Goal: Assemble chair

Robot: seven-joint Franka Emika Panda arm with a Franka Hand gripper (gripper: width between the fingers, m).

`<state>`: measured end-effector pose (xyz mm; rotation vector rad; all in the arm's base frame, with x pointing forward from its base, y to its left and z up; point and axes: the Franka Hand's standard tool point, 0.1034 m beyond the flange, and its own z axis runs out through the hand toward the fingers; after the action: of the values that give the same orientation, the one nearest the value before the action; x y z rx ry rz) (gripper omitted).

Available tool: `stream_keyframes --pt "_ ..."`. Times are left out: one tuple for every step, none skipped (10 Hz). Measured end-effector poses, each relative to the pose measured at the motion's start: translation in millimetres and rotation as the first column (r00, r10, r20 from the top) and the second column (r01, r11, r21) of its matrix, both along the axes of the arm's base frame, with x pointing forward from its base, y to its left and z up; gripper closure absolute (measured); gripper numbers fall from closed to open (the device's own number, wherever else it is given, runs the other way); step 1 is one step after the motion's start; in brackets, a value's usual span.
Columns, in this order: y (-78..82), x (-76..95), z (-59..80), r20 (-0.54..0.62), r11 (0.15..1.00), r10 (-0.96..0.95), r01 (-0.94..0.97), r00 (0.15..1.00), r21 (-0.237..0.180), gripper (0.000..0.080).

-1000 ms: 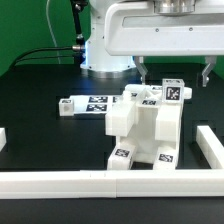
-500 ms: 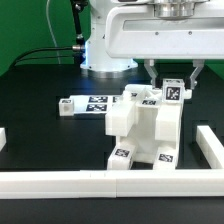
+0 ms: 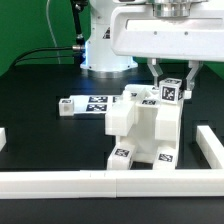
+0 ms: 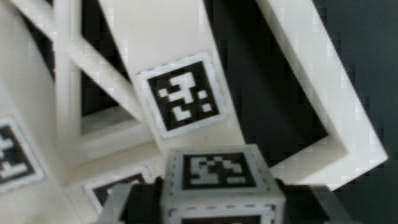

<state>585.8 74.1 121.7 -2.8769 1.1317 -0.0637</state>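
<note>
The pincer (image 3: 172, 84) is set around a small, white, tag-bearing plastic block (image 3: 172, 92), with its jaws standing close on either flank. The block is squeezed between them. Directly beneath, the half-built chair of chunky white plastic slabs (image 3: 140, 125) is stood upright, so the block is judged to be gripped at the chair's top edge. Open room is left above the pincer. Well below it, a long plain white rail (image 3: 100, 181) bounds the table past the chair's foot.
</note>
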Motion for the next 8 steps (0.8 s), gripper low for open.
stream_keyframes --pt "0.3 0.0 0.0 -0.002 0.998 -0.055 0.055 0.998 0.003 0.0518" --pt "0.4 0.0 0.0 -0.003 0.996 -0.088 0.088 0.996 0.005 0.0517" --pt "0.5 0.0 0.0 -0.003 0.995 -0.100 0.100 0.995 0.005 0.0517" --pt "0.4 -0.1 -0.1 -0.004 0.995 -0.099 0.099 0.995 0.005 0.0508" --pt "0.1 -0.1 -0.1 -0.003 0.996 -0.093 0.093 0.996 0.004 0.0381" --pt "-2.6 1.1 0.6 0.001 1.000 -0.019 0.019 1.000 0.000 0.0381" --pt "-7.1 2.9 1.9 0.007 0.993 0.114 -0.114 0.993 -0.014 0.0220" --pt "-8.7 5.2 3.6 0.012 0.961 0.276 -0.275 0.961 -0.031 0.0166"
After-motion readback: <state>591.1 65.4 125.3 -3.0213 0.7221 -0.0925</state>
